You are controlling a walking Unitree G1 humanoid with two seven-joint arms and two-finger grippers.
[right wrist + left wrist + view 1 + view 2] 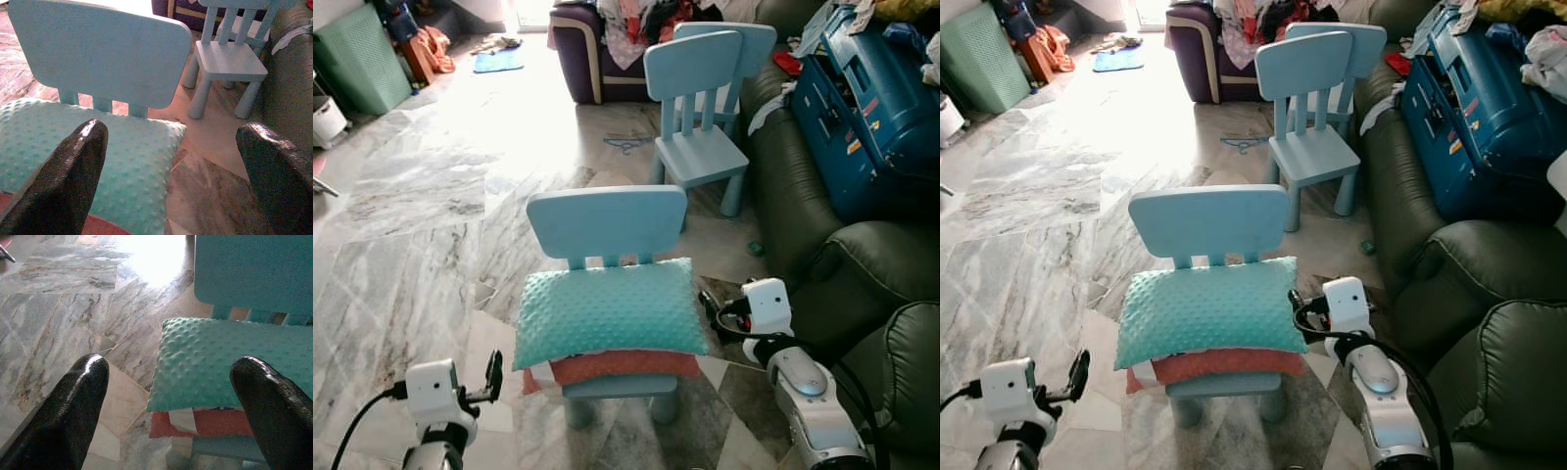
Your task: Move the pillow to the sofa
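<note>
Teal pillow (pixel 607 311) tops one red cushion (pixel 622 365); three blue chairs; left gripper (pixel 168 396) and right gripper (pixel 171 169) both spread

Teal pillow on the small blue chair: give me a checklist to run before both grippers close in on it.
1. Teal pillow lies flat on the near blue chair: ok.
2. Left gripper open, facing the pillow's left end: ok.
3. Right gripper open, at the pillow's right end: ok.
4. Fingers touching the pillow: not ok, both apart from it.
5. Orange cushion underneath may lift too: cannot tell.
6. Sofa on the right has bare seat: ok.
</note>
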